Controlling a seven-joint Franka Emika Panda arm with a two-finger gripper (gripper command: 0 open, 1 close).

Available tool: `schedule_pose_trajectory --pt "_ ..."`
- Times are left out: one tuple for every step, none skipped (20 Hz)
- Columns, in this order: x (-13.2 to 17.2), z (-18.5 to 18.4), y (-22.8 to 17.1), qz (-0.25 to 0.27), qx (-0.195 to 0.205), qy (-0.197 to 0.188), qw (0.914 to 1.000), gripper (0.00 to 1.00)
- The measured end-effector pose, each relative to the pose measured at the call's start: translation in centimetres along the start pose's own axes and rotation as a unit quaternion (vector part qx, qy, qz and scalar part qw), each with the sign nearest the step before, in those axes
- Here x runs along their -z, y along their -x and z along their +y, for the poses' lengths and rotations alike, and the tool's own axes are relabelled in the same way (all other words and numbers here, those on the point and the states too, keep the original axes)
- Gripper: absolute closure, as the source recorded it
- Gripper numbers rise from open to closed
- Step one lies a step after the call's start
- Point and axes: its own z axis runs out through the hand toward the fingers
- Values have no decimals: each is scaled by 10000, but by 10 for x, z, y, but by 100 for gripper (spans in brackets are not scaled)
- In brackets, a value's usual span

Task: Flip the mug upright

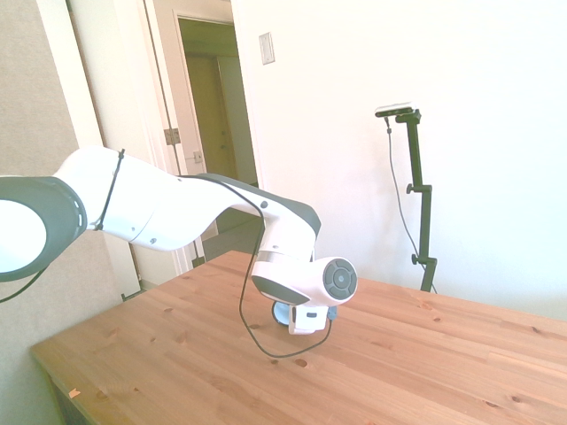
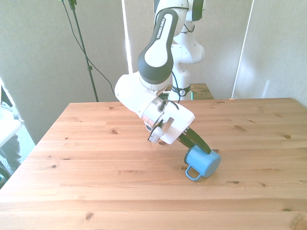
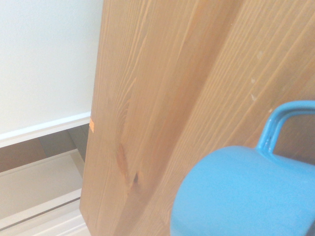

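The light-blue mug (image 2: 203, 163) lies tilted on the wooden table (image 2: 96, 191), right of centre in the front view. Its loop handle (image 2: 191, 173) points toward the table's near edge, and its opening faces the arm, out of sight. My gripper (image 2: 205, 151) slants down from the white hand, and its dark fingers (image 2: 194, 141) are closed on the mug's upper edge. In the side view the hand hides all but a sliver of the mug (image 1: 282, 314). The wrist view shows the mug's blue wall (image 3: 246, 196) and handle (image 3: 278, 125) from close by.
A black cable (image 1: 257, 341) hangs from the arm and loops down over the table (image 1: 443, 372) beside the hand. The wrist view shows the table's edge (image 3: 96, 147) with floor and a white baseboard beyond it.
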Motion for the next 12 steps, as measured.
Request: schedule_pose_trajectory --pt "0 -1 1 -8 5 -7 10000 100" --pt "0 -2 1 -18 10 -19 10000 100" --pt "1 -2 2 -24 12 -31 10000 100" --pt "1 -3 2 -26 14 -36 10000 100" --pt "1 -3 2 -26 13 -35 10000 100" --pt "0 -2 2 -25 8 -32 10000 100" --pt "0 -2 1 -25 6 -31 10000 100" --pt "0 -2 1 -25 6 -30 10000 100" --pt "0 -2 1 -25 6 -30 10000 100" --pt "0 -2 1 -26 6 -30 10000 100" --pt "0 -2 1 -26 6 -30 10000 100" --pt "0 -2 1 -26 6 -30 10000 100"
